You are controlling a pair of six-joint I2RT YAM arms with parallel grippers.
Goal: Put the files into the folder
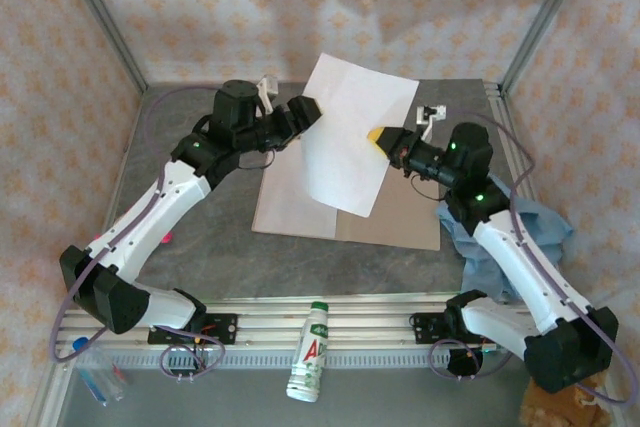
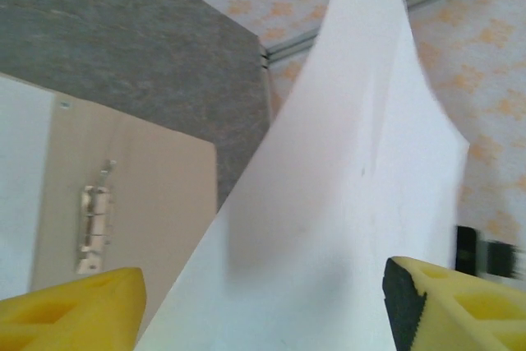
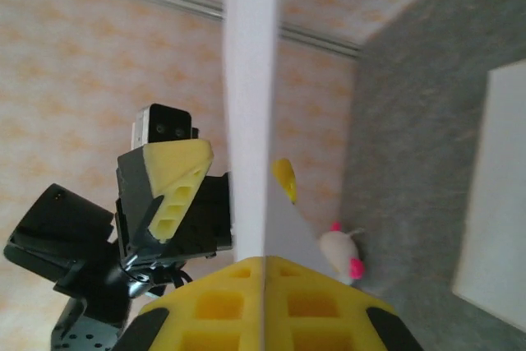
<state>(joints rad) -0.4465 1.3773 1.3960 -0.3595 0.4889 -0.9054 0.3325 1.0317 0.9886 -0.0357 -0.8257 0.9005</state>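
While the right jaws are pressing together on the right edge of 1 white sheet [image 1: 350, 137], the left jaws are standing spread on either side of its left edge (not gripping it, as far as the left wrist view is showing). The sheet is hanging curved in the air above the open folder [image 1: 408, 224], which is lying flat on the counter [image 1: 250, 267] with its metal fastener [image 2: 93, 221] facing up. Holding the paper by 1 edge is probably letting its lower end droop toward the folder for laying down.
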